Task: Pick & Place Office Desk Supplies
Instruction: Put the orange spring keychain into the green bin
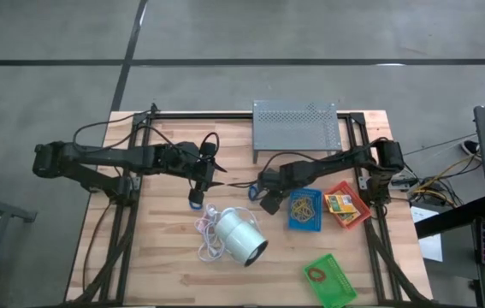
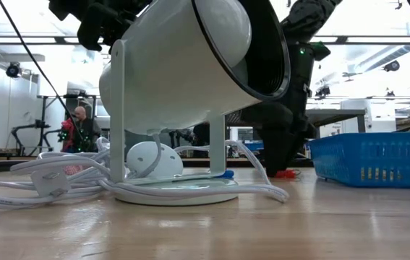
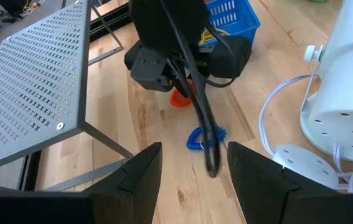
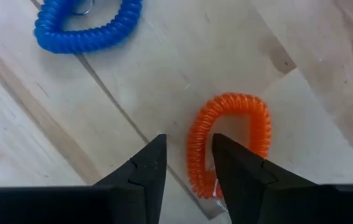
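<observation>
Right wrist view is showing what the high view is hiding: right gripper [image 4: 187,163] lowered, fingers apart, to the orange coil loop [image 4: 229,143], elongated, lying flat on the table [image 4: 164,62]. Blue coil loop [image 4: 89,25] is sitting near, at 10 o'clock. Left gripper [image 3: 188,171] is waiting, fingers apart.

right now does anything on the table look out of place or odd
The white lamp stands upright mid-table, its cord in a loose tangle beside it. An orange coil loop and a blue coil loop lie loose on the wood, outside the trays. Nothing looks damaged.
</observation>
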Motion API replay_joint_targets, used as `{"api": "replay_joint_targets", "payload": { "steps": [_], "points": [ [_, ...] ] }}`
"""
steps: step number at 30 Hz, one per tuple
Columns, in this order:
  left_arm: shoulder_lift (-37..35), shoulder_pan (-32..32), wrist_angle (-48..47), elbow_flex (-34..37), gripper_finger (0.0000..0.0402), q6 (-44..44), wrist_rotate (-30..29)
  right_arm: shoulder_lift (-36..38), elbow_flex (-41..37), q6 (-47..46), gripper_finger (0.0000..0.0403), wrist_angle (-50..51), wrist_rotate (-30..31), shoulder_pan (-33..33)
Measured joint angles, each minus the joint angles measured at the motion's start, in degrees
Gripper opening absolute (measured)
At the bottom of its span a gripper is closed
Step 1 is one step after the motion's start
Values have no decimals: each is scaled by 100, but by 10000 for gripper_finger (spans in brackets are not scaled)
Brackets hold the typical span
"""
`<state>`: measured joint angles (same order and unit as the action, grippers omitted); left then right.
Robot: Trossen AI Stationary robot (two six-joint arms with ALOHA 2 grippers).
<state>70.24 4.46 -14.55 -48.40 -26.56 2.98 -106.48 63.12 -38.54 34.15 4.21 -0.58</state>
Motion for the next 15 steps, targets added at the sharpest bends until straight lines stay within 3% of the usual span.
{"api": "replay_joint_targets", "payload": {
  "steps": [8, 15],
  "points": [
    [0, 0, 1, 0, 184, -3, 0, 12, -64, -26, 102, -53, 38, -9],
    [0, -1, 0, 0, 184, -16, 0, 3, -55, -45, 51, -22, 111, -11]
  ]
}}
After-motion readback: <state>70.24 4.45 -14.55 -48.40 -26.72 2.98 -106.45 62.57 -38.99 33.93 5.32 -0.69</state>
